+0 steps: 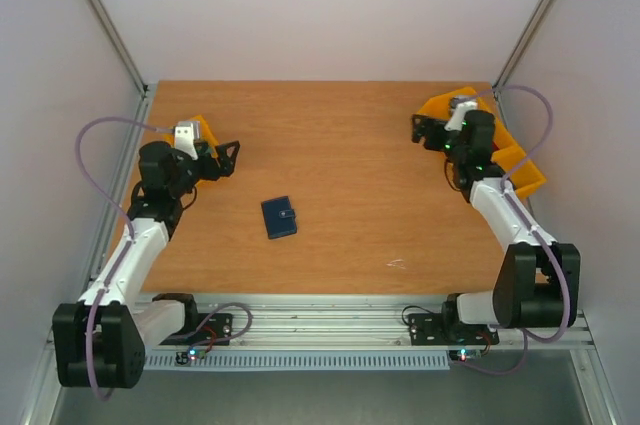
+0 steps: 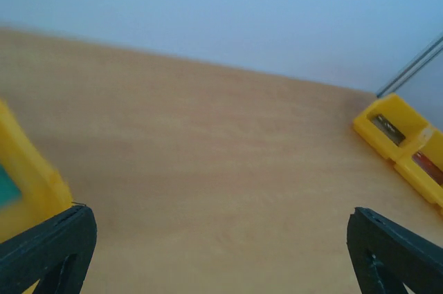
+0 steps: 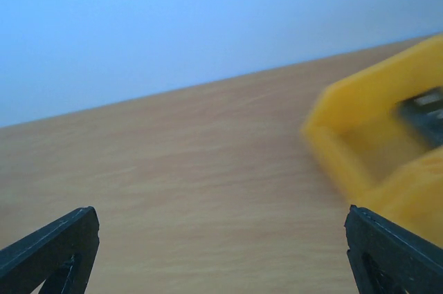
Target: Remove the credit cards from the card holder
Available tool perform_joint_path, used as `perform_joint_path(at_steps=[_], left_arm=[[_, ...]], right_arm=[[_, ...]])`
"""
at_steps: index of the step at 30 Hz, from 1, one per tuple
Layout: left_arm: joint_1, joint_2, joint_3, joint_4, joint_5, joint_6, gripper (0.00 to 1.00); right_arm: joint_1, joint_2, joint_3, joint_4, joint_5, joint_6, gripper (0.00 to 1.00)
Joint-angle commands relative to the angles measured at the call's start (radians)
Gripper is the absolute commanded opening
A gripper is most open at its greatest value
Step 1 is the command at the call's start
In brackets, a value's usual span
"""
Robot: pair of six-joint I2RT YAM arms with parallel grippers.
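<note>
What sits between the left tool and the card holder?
Nothing: only bare wooden table separates the left tool from the closed card holder, as the top view shows.

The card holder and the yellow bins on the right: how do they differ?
The card holder is dark navy, flat, apparently closed, alone in the middle of the table. The yellow bins are open-topped, at the right edge, partly behind the right arm. Both rest on the table.

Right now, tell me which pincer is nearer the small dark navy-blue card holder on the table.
Left. The left pincer is a short way beyond the dark navy-blue card holder, to its left; the right pincer is far off to its right, by the yellow plastic bins.
</note>
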Motion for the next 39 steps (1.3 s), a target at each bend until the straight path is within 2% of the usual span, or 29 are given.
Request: perform_joint_path(at_steps=[1,6,10,14,16,19,23,27,32,39], left_arm=[[0.000,0.033,-0.016,-0.272,0.040,-0.273,0.99],[-0.049,0.113,-0.027,-0.317,0.132,-0.308,0.99],[-0.061,0.193,-0.037,-0.397,0.173,-0.312,0.97],[-0.112,0.253,-0.039,-0.461,0.214,-0.274,0.91],[-0.123,0.277,-0.050,-0.462,0.236,-0.265,0.91],[-0.124,0.295,-0.060,-0.463,0.249,-0.262,0.91],[-0.125,0.353,-0.065,-0.427,0.279,-0.269,0.91],[-0.125,0.382,-0.069,-0.403,0.244,-0.282,0.87],[-0.124,0.411,-0.126,-0.243,0.129,-0.313,0.74],[-0.124,0.436,-0.173,-0.095,0.128,-0.348,0.71]], right_arm=[[0.179,0.038,0.097,-0.360,-0.111,0.118,0.97],[0.432,0.163,0.252,-0.515,-0.147,0.149,0.95],[0.541,0.317,0.351,-0.541,-0.289,0.257,0.91],[0.648,0.474,0.441,-0.552,-0.314,0.313,0.87],[0.682,0.562,0.499,-0.588,-0.347,0.312,0.81],[0.701,0.657,0.555,-0.611,-0.356,0.335,0.71],[0.704,0.734,0.590,-0.595,-0.381,0.371,0.66],[0.709,0.821,0.656,-0.620,-0.403,0.357,0.54],[0.709,0.883,0.685,-0.594,-0.454,0.372,0.45],[0.709,0.903,0.683,-0.546,-0.526,0.386,0.28]])
